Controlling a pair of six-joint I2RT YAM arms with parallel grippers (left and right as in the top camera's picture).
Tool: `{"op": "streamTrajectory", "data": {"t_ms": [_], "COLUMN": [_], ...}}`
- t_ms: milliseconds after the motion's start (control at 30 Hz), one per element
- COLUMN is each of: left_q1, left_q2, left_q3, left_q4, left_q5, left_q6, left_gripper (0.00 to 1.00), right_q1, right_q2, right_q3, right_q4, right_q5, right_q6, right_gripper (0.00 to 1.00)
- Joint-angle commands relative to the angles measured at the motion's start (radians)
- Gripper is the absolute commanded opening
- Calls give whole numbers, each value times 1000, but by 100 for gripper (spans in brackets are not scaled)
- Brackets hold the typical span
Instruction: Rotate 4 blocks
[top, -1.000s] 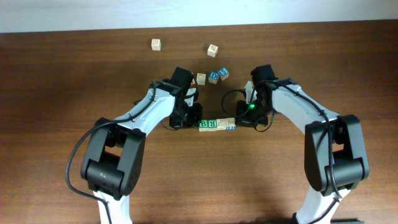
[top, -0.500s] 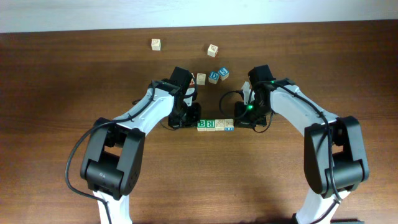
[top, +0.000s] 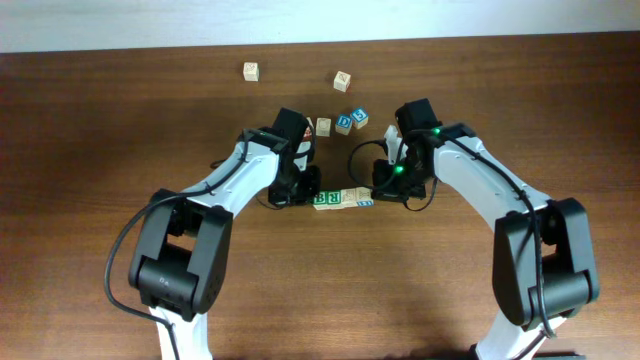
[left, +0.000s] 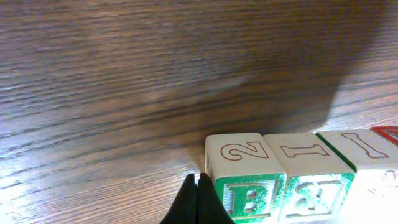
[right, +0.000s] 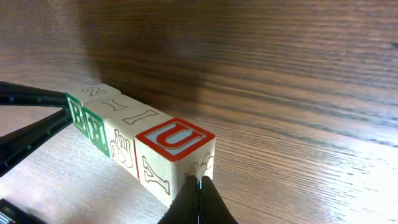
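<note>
Four light-wood blocks (top: 343, 198) lie end to end in a short, slightly tilted row between my two grippers. In the left wrist view the end block (left: 244, 163) has a "2" on top and a green "B" on its side. My left gripper (left: 199, 185) is shut and empty, its tips against that block's outer edge. In the right wrist view the opposite end block (right: 176, 140) carries a red "U" on top. The right gripper (right: 199, 182), shut and empty, touches its near corner. From above, the left gripper (top: 310, 194) and right gripper (top: 378, 193) bracket the row.
Behind the row sit two blue-faced cubes (top: 351, 120), a tan cube (top: 323, 127) and a red-lettered cube partly hidden by my left arm. Two more tan cubes (top: 250, 71) (top: 342, 81) lie near the table's far edge (top: 500, 36).
The row has slid a little to the left and tilted slightly. My right gripper moved left and up behind it. The left gripper has barely shifted.
</note>
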Motion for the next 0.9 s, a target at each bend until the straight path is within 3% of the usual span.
{"op": "streamTrajectory", "data": {"t_ms": [0, 867], "left_q1": [-17, -17], "left_q2": [14, 14], "left_q3": [-7, -7], "left_q4": [10, 12], "left_q5": [79, 79], "left_q6": [16, 16], "left_gripper": [0, 0], "right_q1": [65, 167], "right_q2": [-29, -29], "right_q3": [46, 92], "right_q4": [6, -2], "right_q5": [-81, -81], "right_q6": [-3, 35], "right_gripper": [4, 4]}}
